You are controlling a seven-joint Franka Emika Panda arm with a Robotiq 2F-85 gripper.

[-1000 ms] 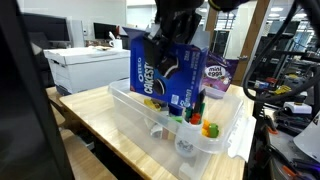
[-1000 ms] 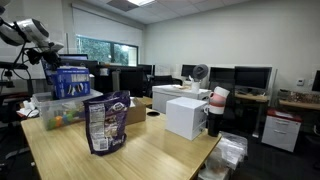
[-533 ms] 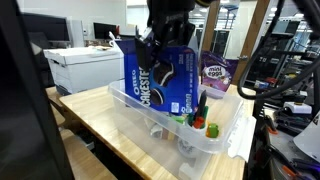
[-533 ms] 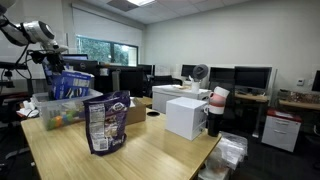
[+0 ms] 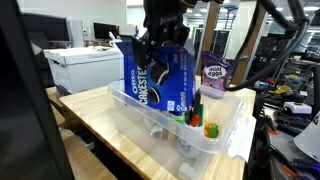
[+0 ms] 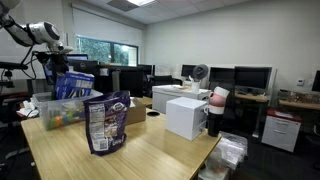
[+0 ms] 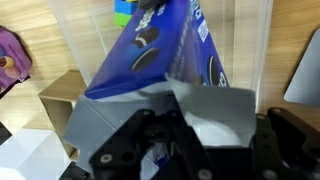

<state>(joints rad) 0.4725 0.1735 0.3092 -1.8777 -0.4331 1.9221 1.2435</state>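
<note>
A blue Oreo box [image 5: 158, 80] hangs a little tilted over the clear plastic bin [image 5: 218, 142], its lower edge down among the bin's walls. My gripper [image 5: 162, 32] is shut on the box's opened top flap. In the wrist view the black fingers [image 7: 150, 140] clamp the grey inside of the flap, with the gripper [image 7: 215, 128] above the Oreo box [image 7: 160, 50]. From farther off in an exterior view, the gripper [image 6: 55, 58] holds the Oreo box [image 6: 68, 86] over the bin [image 6: 50, 112].
Small colourful toys [image 5: 205, 126] lie at one end of the bin. A purple mini eggs bag [image 5: 216, 72] stands behind it. A dark snack bag [image 6: 105, 122] and a white box [image 6: 185, 116] sit on the wooden table [image 6: 150, 155]. A white lidded box [image 5: 80, 65] stands beyond.
The gripper has carried the Oreo box sideways along the bin, leftward in the closer exterior view, and slightly lower. Its hold on the flap is unchanged.
</note>
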